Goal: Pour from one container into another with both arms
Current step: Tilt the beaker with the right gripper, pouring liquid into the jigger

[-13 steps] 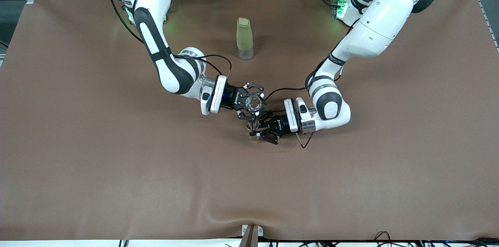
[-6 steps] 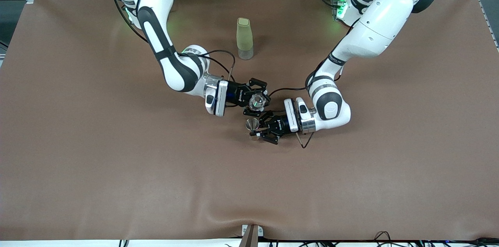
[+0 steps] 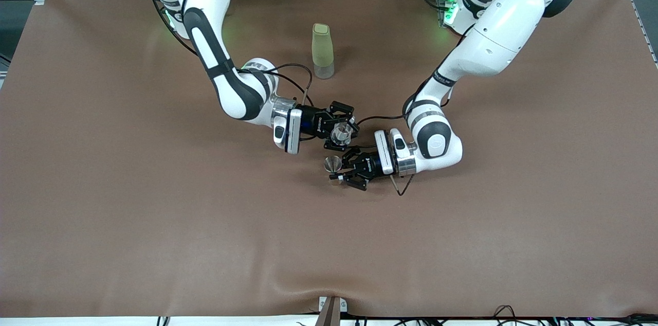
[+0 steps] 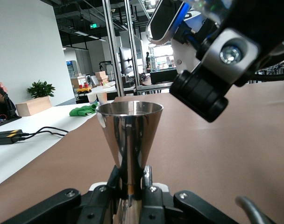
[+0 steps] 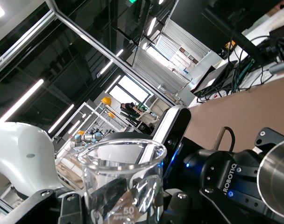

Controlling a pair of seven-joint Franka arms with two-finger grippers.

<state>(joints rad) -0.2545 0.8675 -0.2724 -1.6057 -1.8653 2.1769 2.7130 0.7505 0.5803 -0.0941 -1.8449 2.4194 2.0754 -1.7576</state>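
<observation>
Clear glass beaker (image 3: 340,133) tilted above an upright steel jigger (image 3: 332,163) — both gripped mid-table.

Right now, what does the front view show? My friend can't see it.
Two white robot arms meet over a brown table. The right gripper holds a clear glass beaker, tipped toward a shiny metal cup in the left gripper.

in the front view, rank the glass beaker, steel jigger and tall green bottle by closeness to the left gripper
1. steel jigger: held in the left gripper.
2. glass beaker: held in the right gripper, just above the jigger.
3. tall green bottle: standing toward the robots' bases.
</observation>
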